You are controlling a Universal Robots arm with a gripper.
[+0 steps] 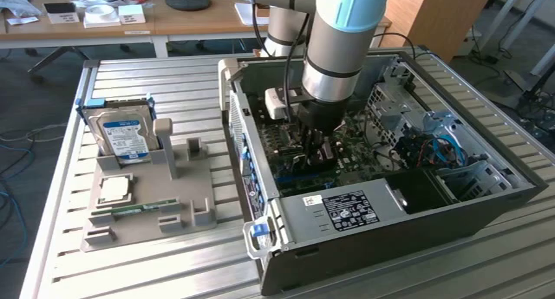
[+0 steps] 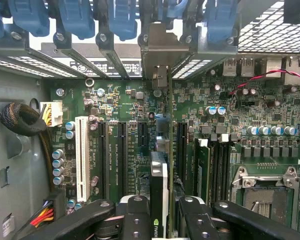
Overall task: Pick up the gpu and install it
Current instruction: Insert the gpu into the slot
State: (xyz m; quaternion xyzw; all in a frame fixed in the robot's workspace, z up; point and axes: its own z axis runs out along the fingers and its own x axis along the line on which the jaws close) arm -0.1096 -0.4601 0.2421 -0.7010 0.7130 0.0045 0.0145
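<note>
Wrist view: green-and-white Nvidia eye logo on the gpu (image 2: 159,200) edge, bottom centre of frame. Exterior view: white QR-type sticker on the power supply cover (image 1: 347,211), lower centre; its label print and the blue hard drive (image 1: 121,135) label unreadable.

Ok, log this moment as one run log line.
stage: gpu install | gripper: shut on gpu | gpu: edge-on above motherboard slots | location: inside computer case | hard drive: in holder
</note>
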